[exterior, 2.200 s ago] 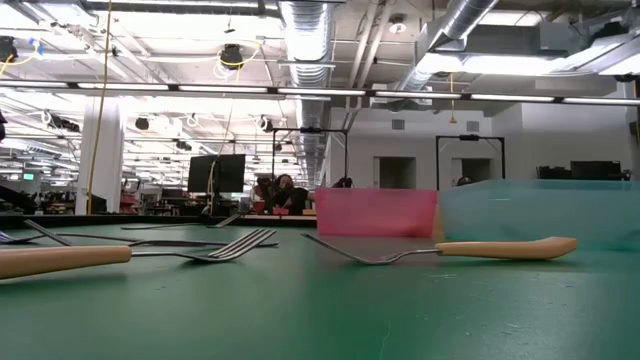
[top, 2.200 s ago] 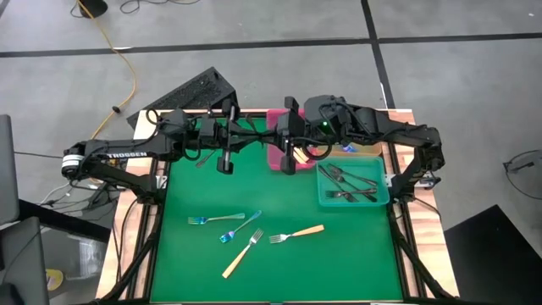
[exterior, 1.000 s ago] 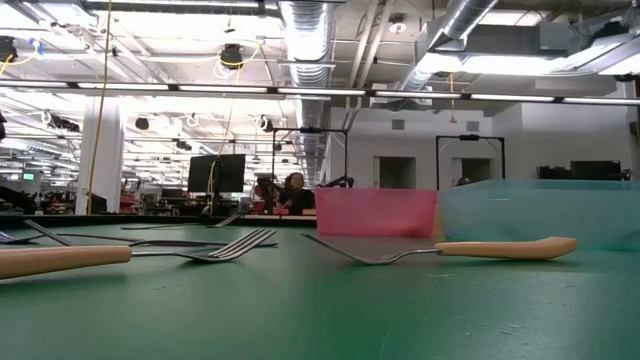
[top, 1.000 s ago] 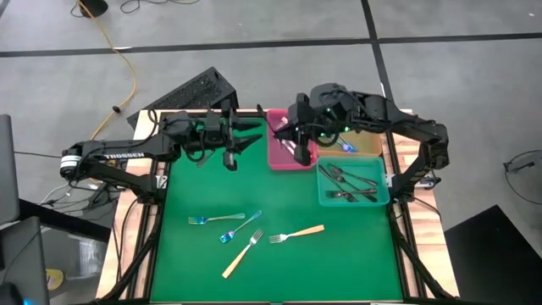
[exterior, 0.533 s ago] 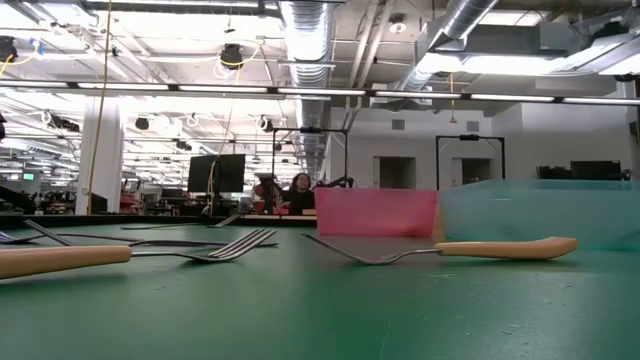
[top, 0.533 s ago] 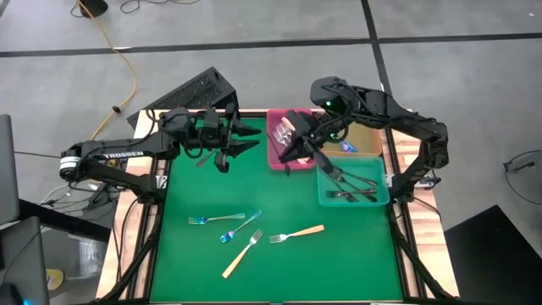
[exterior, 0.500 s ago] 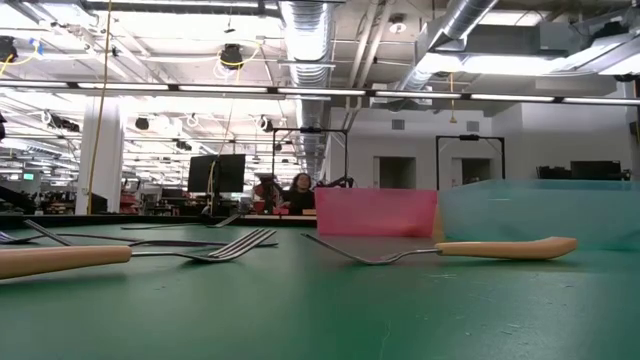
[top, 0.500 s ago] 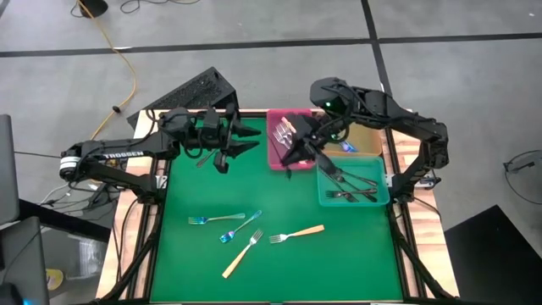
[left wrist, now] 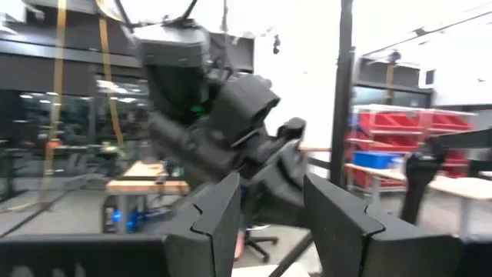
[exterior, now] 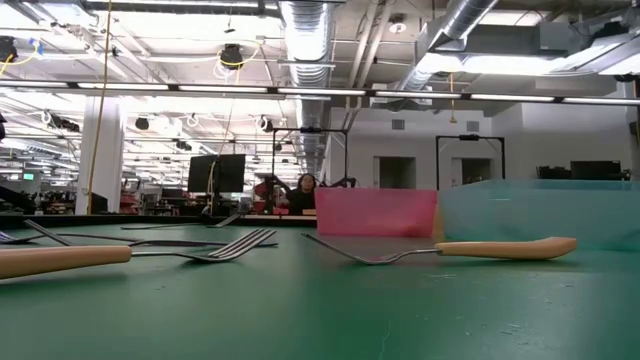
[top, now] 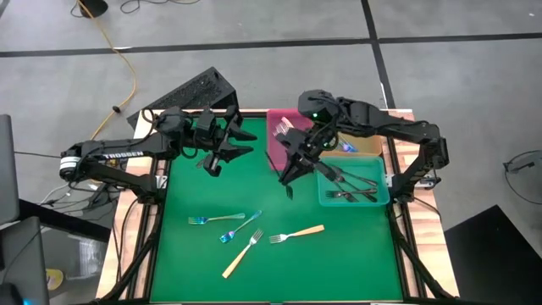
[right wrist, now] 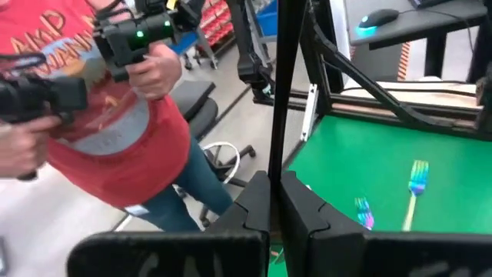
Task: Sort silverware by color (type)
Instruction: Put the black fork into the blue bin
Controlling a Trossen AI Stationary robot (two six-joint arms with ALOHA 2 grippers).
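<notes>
Five loose forks lie flat on the green mat: two iridescent blue forks, two tan-handled forks and one partly hidden under my left gripper. My right gripper hangs shut on a dark fork above the mat, just near of the pink bin; its wrist view shows the shut fingers and the blue forks beyond. My left gripper hovers open and empty at the mat's far left; a gap shows between its fingers. In the low view a tan-handled fork lies before the bins.
The pink bin holds tan-handled forks. The teal bin at the right holds dark forks. A tan bin behind it holds a blue fork. A person in a red shirt stands beyond the table. Bare mat lies along the near edge.
My right gripper has come from over the pink bin toward the table's near edge, tipping to slant over the mat, still shut. My left gripper has stayed about where it was.
</notes>
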